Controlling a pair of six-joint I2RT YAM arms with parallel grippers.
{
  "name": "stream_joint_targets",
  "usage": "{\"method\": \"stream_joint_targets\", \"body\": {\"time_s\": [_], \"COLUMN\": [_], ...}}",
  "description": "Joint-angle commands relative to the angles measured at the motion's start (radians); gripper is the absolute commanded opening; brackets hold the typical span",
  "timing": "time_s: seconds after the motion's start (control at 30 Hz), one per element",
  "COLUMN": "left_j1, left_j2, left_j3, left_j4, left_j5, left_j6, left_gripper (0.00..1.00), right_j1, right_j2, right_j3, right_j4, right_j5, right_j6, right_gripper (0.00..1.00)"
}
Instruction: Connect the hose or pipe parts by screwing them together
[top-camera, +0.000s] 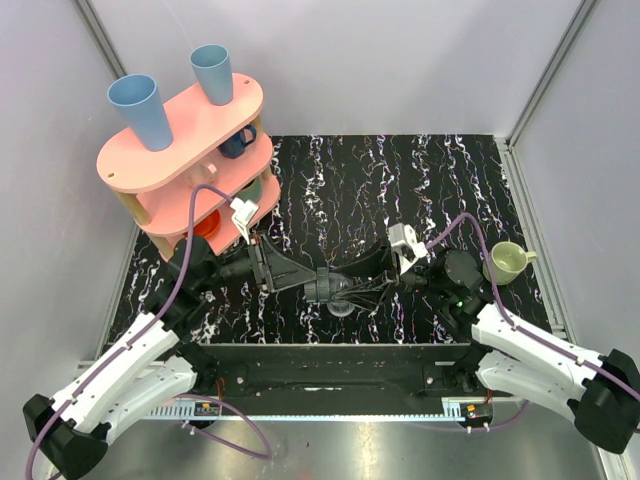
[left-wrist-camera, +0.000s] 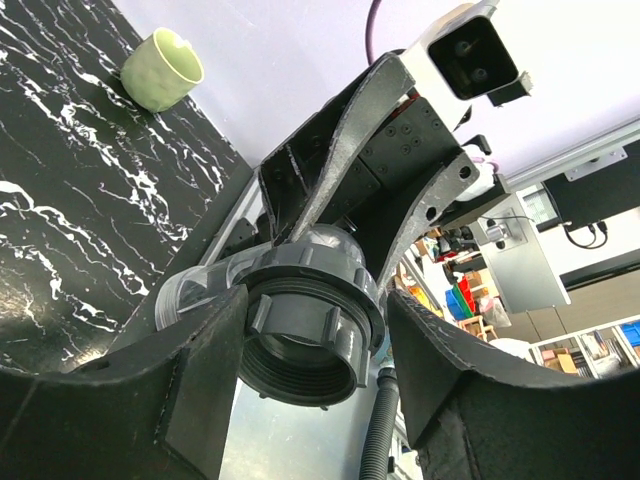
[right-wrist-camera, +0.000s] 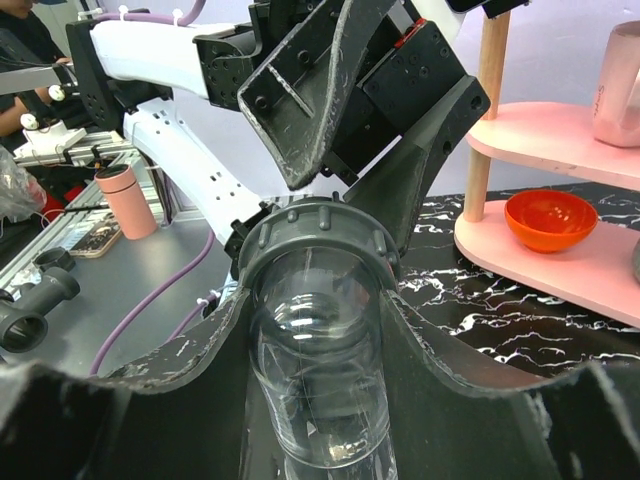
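Observation:
The pipe parts (top-camera: 336, 290) hang above the middle of the table between both arms. They are a dark grey ribbed threaded nut (left-wrist-camera: 310, 320) sitting on the end of a clear bent tube (right-wrist-camera: 320, 390). My right gripper (right-wrist-camera: 315, 300) is shut on the clear tube just behind the nut (right-wrist-camera: 315, 240). From the other side my left gripper (left-wrist-camera: 318, 300) straddles the nut, open, with a gap showing at its right finger (left-wrist-camera: 450, 370). The nut's threaded mouth faces the left wrist camera, and nothing is inside it.
A pink three-tier rack (top-camera: 185, 130) with blue cups stands at the back left, an orange bowl (right-wrist-camera: 548, 218) on its lower shelf. A pale green cup (top-camera: 508, 262) sits at the right on the black marbled table (top-camera: 400, 180).

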Motion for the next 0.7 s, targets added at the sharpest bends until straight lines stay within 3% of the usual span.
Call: {"method": "stream_joint_targets", "body": {"time_s": [0.0, 0.5, 0.67], "left_j1": [-0.019, -0.019, -0.019], "left_j2": [-0.047, -0.052, -0.057], "left_j3": [0.017, -0.010, 0.025], "left_j4": [0.052, -0.031, -0.143], "left_j5": [0.080, 0.089, 0.075], "left_j6": [-0.064, -0.053, 0.017], "left_gripper": [0.62, 0.61, 0.63], "right_j1": [-0.008, -0.008, -0.009], "right_j2": [-0.028, -0.028, -0.026], "right_j3": [0.007, 0.008, 0.007], "right_j4": [0.067, 0.067, 0.070], "right_j5": [0.114, 0.135, 0.135], "right_j6": [-0.037, -0.041, -0.041], "right_gripper": [0.00, 0.00, 0.00]}}
